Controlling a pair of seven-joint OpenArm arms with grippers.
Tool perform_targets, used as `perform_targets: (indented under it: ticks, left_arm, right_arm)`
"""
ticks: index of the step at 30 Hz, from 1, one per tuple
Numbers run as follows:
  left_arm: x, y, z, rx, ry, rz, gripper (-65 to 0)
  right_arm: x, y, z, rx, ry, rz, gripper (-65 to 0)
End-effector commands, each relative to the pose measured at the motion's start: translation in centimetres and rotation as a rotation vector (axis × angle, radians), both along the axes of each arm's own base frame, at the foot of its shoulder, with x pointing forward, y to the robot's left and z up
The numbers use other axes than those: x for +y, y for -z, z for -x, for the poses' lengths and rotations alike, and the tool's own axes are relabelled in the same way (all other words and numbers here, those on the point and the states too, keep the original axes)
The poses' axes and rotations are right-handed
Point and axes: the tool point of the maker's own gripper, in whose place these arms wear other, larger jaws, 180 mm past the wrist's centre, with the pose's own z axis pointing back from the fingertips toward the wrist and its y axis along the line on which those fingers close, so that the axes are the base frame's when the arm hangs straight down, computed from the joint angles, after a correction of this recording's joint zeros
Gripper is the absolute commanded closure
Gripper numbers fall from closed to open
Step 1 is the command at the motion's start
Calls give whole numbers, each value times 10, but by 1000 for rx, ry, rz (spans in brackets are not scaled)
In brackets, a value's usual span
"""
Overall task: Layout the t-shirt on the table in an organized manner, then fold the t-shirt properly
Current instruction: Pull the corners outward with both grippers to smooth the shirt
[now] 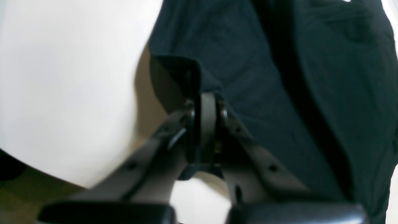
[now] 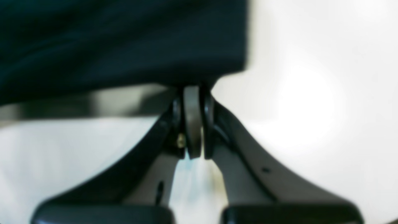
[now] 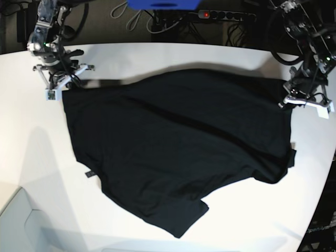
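T-shirt [image 3: 173, 147] spreads between both pincers, left pincer [image 1: 207, 93] and right pincer [image 2: 194, 88] each clamped on its edge.

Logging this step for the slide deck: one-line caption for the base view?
Both grippers, left and right, pinch far corners of the black t-shirt on the white table.

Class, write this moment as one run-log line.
stage: spreading | left gripper: shut on t-shirt | right gripper: shut on t-shirt edge | table: shirt unfolded

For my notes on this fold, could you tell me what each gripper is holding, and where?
Both hold the t-shirt: left gripper and right gripper are each shut on an edge corner.
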Motion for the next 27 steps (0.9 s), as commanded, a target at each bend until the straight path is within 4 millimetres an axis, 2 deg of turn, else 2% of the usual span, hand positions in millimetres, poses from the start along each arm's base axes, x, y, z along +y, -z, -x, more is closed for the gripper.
perform_targets:
  ticks: [1, 4, 10, 14, 23, 27]
  left_arm:
    - [8, -16, -7, -42, 4, -37, -1]
    - [9, -26, -13, -69, 9, -47, -1]
    - [9, -35, -17, -90, 16, -63, -1]
    - [9, -38, -18, -100, 17, -69, -1]
    - [17, -46, -21, -114, 21, -101, -1]
    - [16, -48, -23, -120, 21, -102, -1]
  right_arm:
    - [-3, -12, -2, -36, -30, 22, 0]
    - [2, -33, -3, -83, -103, 45, 0]
    - [11, -78, -8, -188, -135, 96, 0]
    - [10, -88, -8, -215, -134, 110, 0]
    - [-33, -112, -21, -286, -55, 193, 0]
    - [-39, -111, -21, -282, -46, 200, 0]
